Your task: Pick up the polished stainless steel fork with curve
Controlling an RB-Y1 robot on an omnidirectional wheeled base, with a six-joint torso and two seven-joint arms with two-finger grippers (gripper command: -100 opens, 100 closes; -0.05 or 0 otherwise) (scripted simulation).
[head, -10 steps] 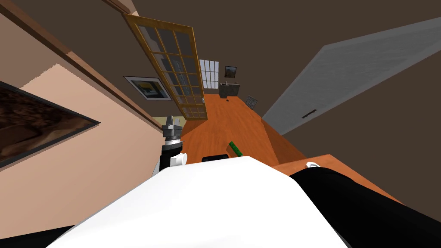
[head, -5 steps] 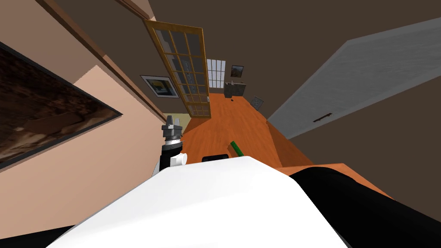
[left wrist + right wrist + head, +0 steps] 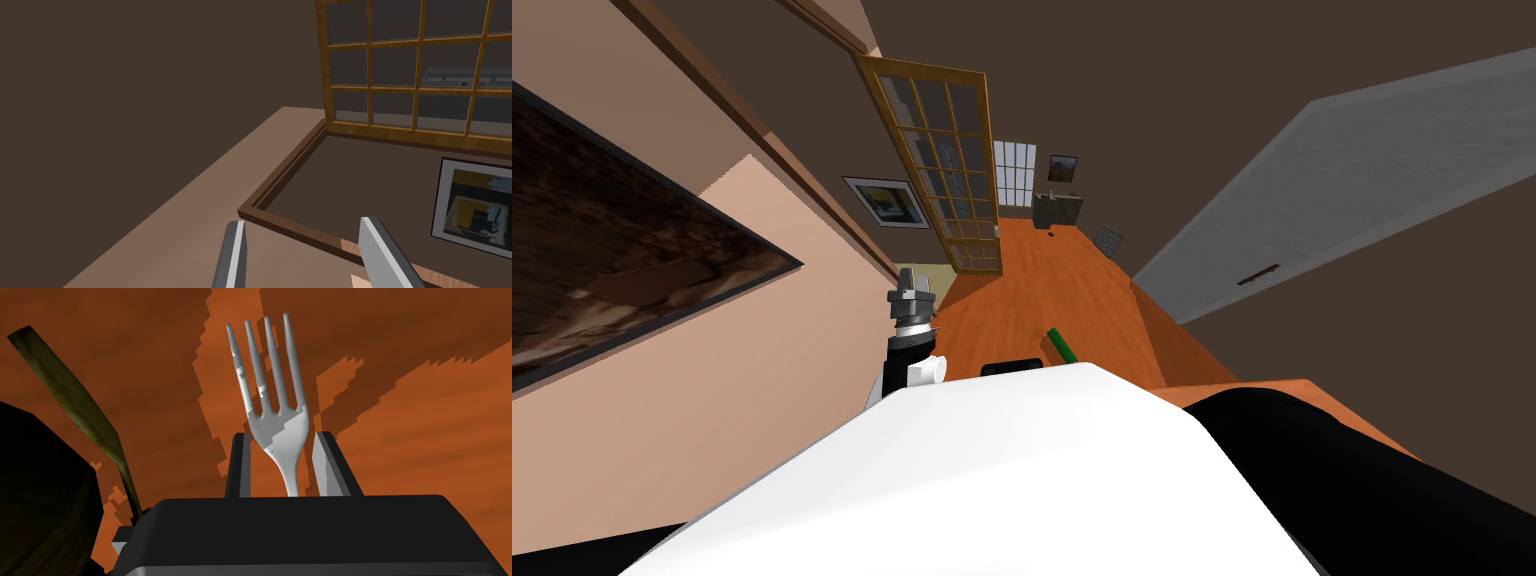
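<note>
**Left gripper**: raised at the left beside the pale wall, well apart from the work. Blades spread, nothing between them. Idle.

**Olive-green flat-bladed utensil**: left of the right gripper and near it, apart from the fork.

**Right gripper**: blades open on either side of the fork's neck, just below where the head broadens, not gripping it.

**Fork**: light grey, four tines, standing out past the blade tips over the orange-brown wood surface. The handle runs back behind the dark gripper body (how far it runs cannot be told, nor whether the fork is clear of the surface).

**Hazards, judged:**
- There is no hold yet; one on the slim, curved neck would have little flat contact. Once gripped, the fork may pivot between the blades or slide out tines-first if the wrist tips forward or moves sharply.
- A smooth finish would worsen any slip.
- A careless sweep leftward could knock the olive-green utensil.
</note>
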